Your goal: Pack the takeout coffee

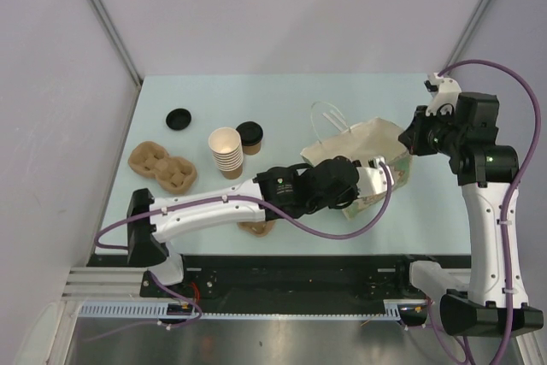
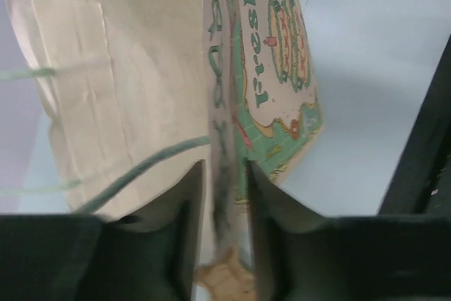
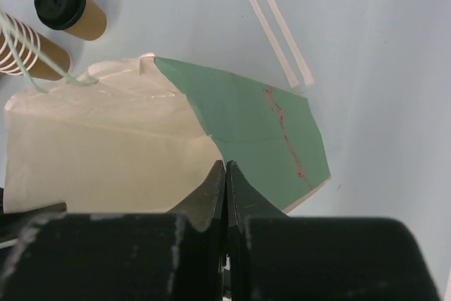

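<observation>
The takeout coffee (image 1: pixel 249 136), a small brown cup with a black lid, stands upright behind my left arm; the right wrist view has the cup (image 3: pixel 67 5) at its top left. A cream paper bag (image 1: pixel 376 138) with green printed sides lies right of the table's centre. My left gripper (image 1: pixel 357 184) is at the bag's near edge. In the left wrist view the left gripper (image 2: pixel 224 174) stands slightly open, with the bag's fold (image 2: pixel 218 125) loose in the narrow gap. My right gripper (image 1: pixel 408 141) is at the bag's right rim, and the right gripper (image 3: pixel 225 166) is shut on the bag (image 3: pixel 106 139) wall.
A stack of lidless brown cups (image 1: pixel 226 153) stands left of the coffee. A loose black lid (image 1: pixel 179 118) lies at the back left. A pulp cup carrier (image 1: pixel 162 167) lies at the left, and another pulp piece (image 1: pixel 256 228) shows under my left arm. Two white strips (image 3: pixel 275 26) lie beyond the bag.
</observation>
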You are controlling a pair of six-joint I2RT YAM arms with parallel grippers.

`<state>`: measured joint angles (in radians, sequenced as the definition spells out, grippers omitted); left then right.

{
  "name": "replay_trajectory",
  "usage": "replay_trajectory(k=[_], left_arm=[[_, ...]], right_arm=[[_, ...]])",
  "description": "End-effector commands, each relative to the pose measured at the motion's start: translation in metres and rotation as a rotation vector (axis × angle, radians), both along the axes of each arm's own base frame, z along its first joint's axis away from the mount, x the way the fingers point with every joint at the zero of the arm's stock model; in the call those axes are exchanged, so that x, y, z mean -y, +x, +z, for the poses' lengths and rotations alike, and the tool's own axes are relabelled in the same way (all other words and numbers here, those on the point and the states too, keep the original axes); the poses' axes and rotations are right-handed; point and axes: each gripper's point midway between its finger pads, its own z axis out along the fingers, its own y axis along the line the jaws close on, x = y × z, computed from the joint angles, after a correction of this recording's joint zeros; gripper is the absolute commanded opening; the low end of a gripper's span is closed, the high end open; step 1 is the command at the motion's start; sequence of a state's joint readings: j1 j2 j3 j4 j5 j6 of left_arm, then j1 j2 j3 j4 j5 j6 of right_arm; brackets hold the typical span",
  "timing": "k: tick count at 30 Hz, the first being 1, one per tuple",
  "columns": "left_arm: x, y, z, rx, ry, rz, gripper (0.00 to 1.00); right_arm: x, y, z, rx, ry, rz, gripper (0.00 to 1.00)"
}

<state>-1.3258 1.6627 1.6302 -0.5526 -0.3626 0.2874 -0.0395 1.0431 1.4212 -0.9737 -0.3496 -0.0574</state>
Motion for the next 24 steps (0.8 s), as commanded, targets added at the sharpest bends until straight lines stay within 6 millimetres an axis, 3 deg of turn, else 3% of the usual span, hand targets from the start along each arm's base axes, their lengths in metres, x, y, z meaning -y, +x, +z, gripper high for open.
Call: replay_trajectory(k=[1, 3, 4, 5, 6, 7, 8, 9, 10, 12, 13, 15, 16, 17, 18, 20, 21, 24], left_arm=[[0.001, -0.011, 0.038, -0.015, -0.082, -0.034, 0.49], [-0.009, -0.021, 0.047, -0.031, -0.092, -0.088, 0.73], [-0.017, -0.024, 0.045, -0.044, -0.090, -0.107, 0.77], [-0.032, -0.032, 0.070, -0.030, -0.141, -0.152, 0.82], [-0.038, -0.045, 0.072, -0.062, -0.147, -0.230, 0.86], [-0.049, -0.044, 0.072, -0.075, -0.144, -0.267, 0.87], [-0.064, -0.060, 0.088, -0.110, -0.189, -0.356, 0.90], [-0.073, -0.062, 0.092, -0.132, -0.210, -0.381, 0.95], [-0.089, -0.045, 0.100, -0.142, -0.245, -0.345, 0.99], [-0.110, -0.044, 0.117, -0.154, -0.298, -0.372, 0.99], [-0.122, -0.023, 0.120, -0.133, -0.298, -0.316, 0.99], [-0.133, -0.002, 0.119, -0.153, -0.292, -0.258, 1.00], [-0.147, 0.021, 0.119, -0.158, -0.293, -0.196, 0.99], [-0.148, 0.035, 0.108, -0.211, -0.275, -0.169, 0.99], [-0.157, 0.051, 0.117, -0.228, -0.314, -0.154, 0.98], [-0.160, 0.069, 0.108, -0.267, -0.291, -0.135, 0.92], [-0.159, 0.087, 0.099, -0.286, -0.280, -0.112, 0.92], [-0.152, 0.106, 0.085, -0.268, -0.231, -0.133, 0.87]], right_arm=[[-0.005, 0.001, 0.016, 0.092, -0.032, 0.067, 0.00], [-0.009, 0.000, 0.020, 0.121, -0.035, 0.101, 0.00], [-0.009, -0.001, 0.023, 0.138, -0.040, 0.114, 0.00], [-0.012, -0.002, 0.025, 0.151, -0.037, 0.140, 0.00], [-0.012, -0.002, 0.026, 0.160, -0.037, 0.149, 0.00], [-0.015, -0.004, 0.029, 0.173, -0.031, 0.171, 0.00], [-0.014, -0.005, 0.030, 0.182, -0.038, 0.183, 0.00], [-0.012, -0.005, 0.032, 0.190, -0.038, 0.184, 0.00], [-0.014, -0.008, 0.034, 0.198, -0.026, 0.203, 0.00], [-0.013, -0.011, 0.035, 0.208, -0.030, 0.229, 0.00], [-0.012, -0.013, 0.035, 0.214, -0.015, 0.246, 0.00], [-0.009, -0.017, 0.034, 0.213, -0.010, 0.269, 0.00], [-0.007, -0.020, 0.035, 0.220, 0.014, 0.285, 0.00], [-0.004, -0.021, 0.031, 0.213, 0.012, 0.302, 0.00], [-0.002, -0.022, 0.029, 0.213, 0.016, 0.315, 0.00], [0.003, -0.026, 0.027, 0.209, 0.044, 0.331, 0.00], [0.006, -0.027, 0.025, 0.224, 0.022, 0.352, 0.00], [0.015, -0.032, 0.023, 0.223, 0.054, 0.351, 0.00]])
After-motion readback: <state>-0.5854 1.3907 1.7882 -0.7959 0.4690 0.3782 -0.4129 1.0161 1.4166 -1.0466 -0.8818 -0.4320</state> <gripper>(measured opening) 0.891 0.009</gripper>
